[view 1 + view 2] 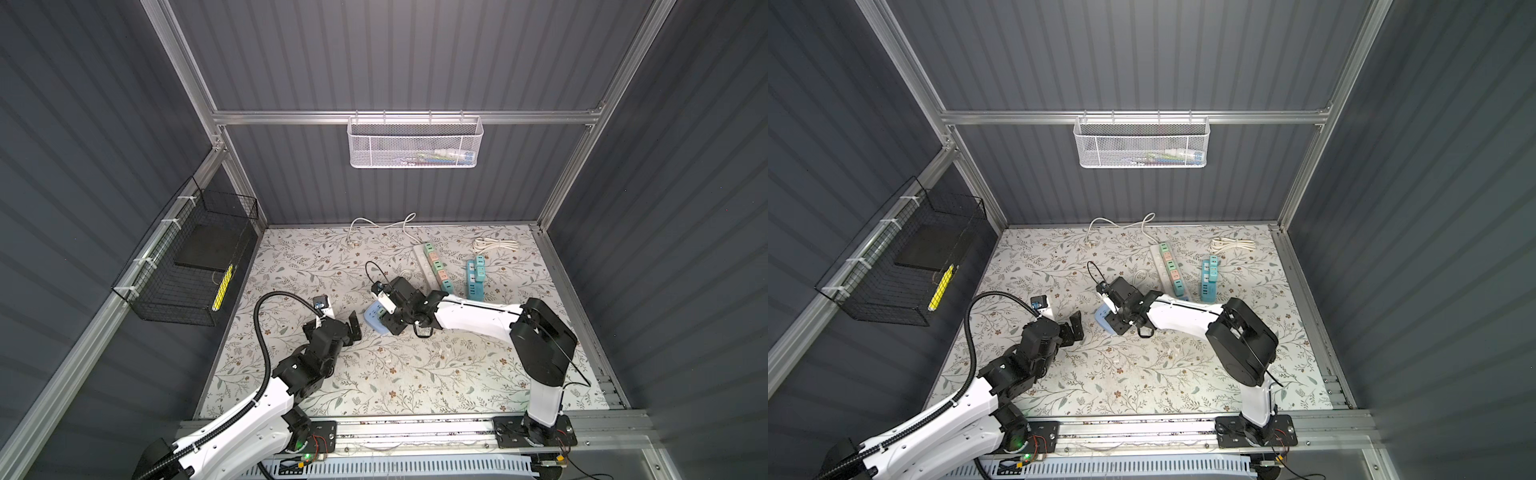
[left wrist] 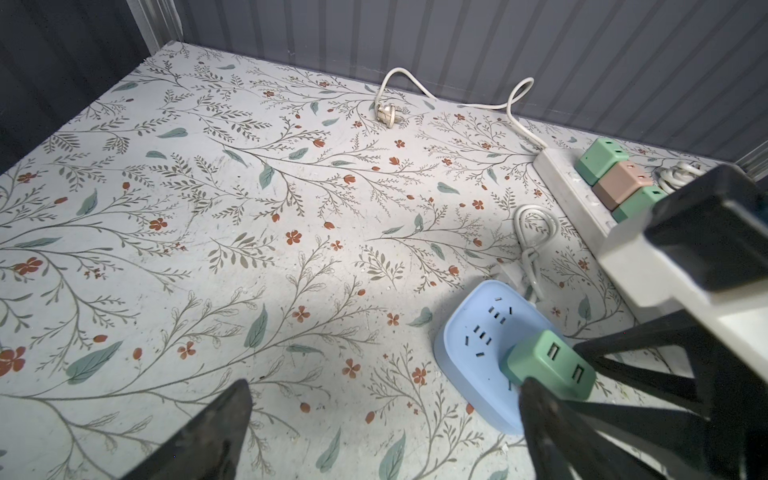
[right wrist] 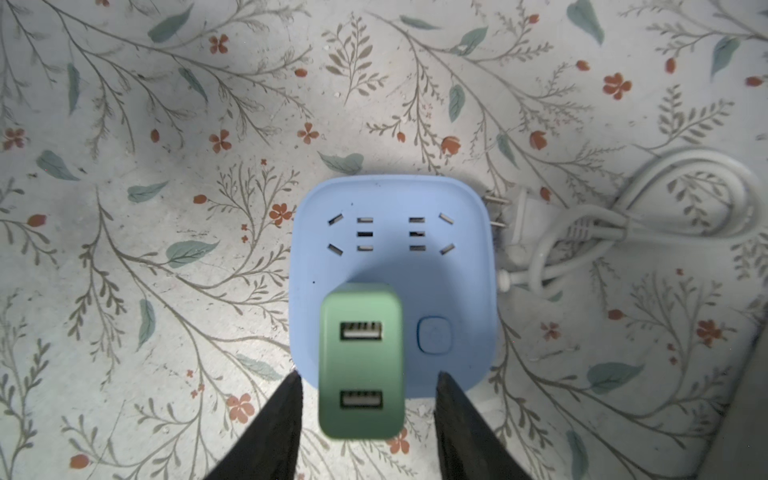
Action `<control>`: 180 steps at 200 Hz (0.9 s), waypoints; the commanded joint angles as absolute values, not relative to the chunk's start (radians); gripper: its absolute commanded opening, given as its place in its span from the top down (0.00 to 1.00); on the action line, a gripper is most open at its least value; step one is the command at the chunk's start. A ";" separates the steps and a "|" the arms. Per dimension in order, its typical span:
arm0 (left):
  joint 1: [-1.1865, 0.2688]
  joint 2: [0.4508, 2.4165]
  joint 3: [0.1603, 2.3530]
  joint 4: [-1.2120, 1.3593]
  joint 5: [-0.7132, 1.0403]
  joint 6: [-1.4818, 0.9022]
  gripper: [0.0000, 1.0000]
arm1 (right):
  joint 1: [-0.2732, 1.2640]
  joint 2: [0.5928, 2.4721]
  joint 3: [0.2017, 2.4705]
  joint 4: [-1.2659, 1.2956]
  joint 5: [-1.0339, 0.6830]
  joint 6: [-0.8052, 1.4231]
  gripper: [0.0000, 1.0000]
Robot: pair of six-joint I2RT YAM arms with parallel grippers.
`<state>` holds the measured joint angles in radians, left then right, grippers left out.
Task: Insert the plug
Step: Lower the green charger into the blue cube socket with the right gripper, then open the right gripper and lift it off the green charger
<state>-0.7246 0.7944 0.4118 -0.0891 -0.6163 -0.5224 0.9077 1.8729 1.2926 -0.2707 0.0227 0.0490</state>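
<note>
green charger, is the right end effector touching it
Apart: right wrist view shows clear gaps between the green charger and both fingers of the right end effector.

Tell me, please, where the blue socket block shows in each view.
Top view: blue socket block mid-scene, partly hidden.
Top view: same spot.
Left wrist: the block beneath the green charger.
Right wrist: mid-frame, charger on it.
Shared landmark: the white coiled cord beside it.
</note>
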 commanded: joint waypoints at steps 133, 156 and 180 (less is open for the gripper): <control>-0.717 0.820 0.451 -0.071 -0.596 -0.505 0.00 | 0.849 1.834 1.305 -0.300 0.017 0.086 0.45; -0.716 0.835 0.454 -0.056 -0.581 -0.505 0.00 | 0.824 1.744 1.297 -0.293 0.012 0.123 0.37; -0.716 0.845 0.460 -0.046 -0.573 -0.501 0.00 | 0.761 1.652 1.250 -0.286 0.036 0.145 0.24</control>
